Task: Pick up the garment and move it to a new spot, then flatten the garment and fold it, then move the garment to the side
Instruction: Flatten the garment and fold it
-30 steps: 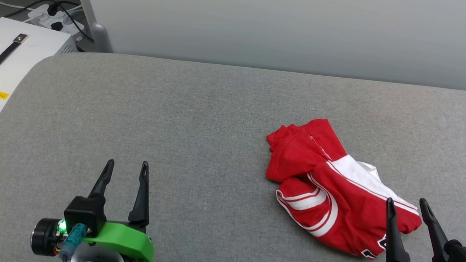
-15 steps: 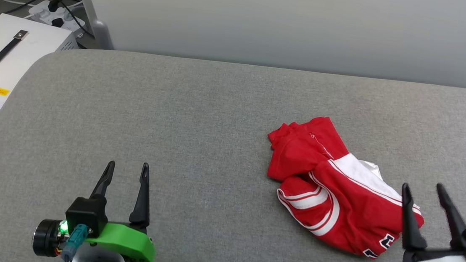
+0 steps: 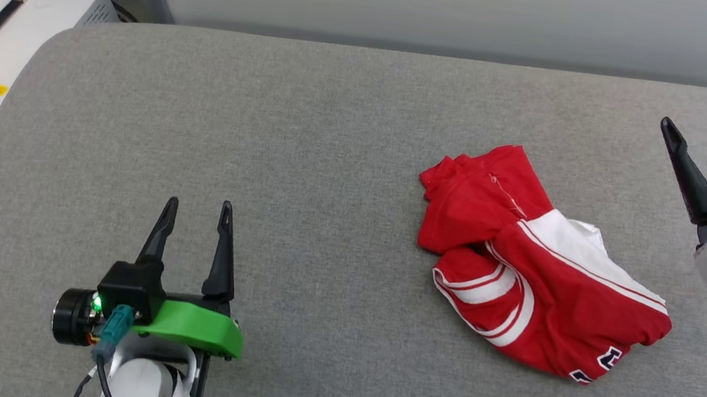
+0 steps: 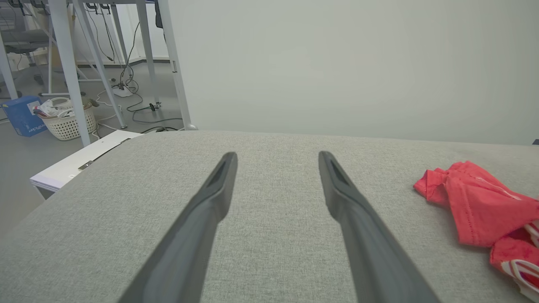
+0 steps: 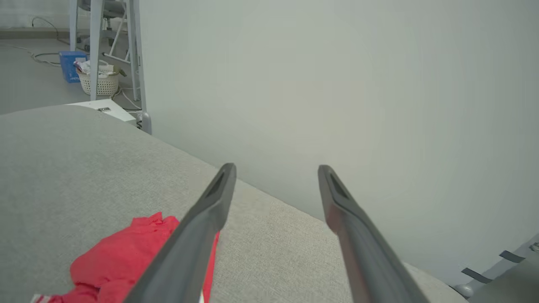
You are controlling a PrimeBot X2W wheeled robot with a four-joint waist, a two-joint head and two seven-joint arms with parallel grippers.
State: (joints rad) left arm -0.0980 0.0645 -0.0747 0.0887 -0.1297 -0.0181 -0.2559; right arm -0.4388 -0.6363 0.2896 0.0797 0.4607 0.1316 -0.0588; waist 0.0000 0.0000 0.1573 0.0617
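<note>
Lying crumpled on the grey counter (image 3: 306, 156), the garment (image 3: 532, 272) sits between the two pairs of fingers. It is well to the right of the left fingers (image 3: 222, 244) and near the right fingers (image 3: 688, 173), to their left. Both pairs are spread wide and hold nothing. The left fingers point across bare counter. The right fingers hang clear of the cloth, aimed toward the wall.

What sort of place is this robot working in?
Probably a lab or workshop, not a home: loose cables trail over the floor among metal table legs, and a white equipment case sits beside the grey padded bench holding the garment.
</note>
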